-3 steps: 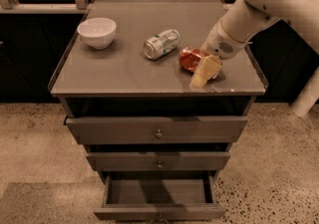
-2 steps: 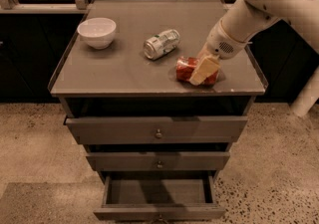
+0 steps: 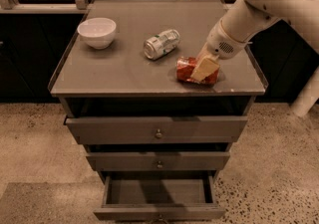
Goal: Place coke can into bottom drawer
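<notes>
The red coke can [image 3: 185,69] lies on its side on the cabinet top, near the front right edge. My gripper [image 3: 203,66] comes down from the upper right on a white arm. It is closed around the middle of the can, with one cream finger [image 3: 205,68] across the can's front. The can still rests on the top. The bottom drawer [image 3: 129,213] is pulled out at the foot of the cabinet, and its inside shows nothing in it.
A silver-and-green can [image 3: 161,44] lies on its side at the middle of the cabinet top [image 3: 124,71]. A white bowl [image 3: 97,32] stands at the back left. The top drawer [image 3: 119,129] sticks out slightly; the middle drawer [image 3: 124,161] sits a little further in. Speckled floor surrounds the cabinet.
The gripper has settled lower over the can, and the can has shifted slightly toward the front edge and lies more fully in view.
</notes>
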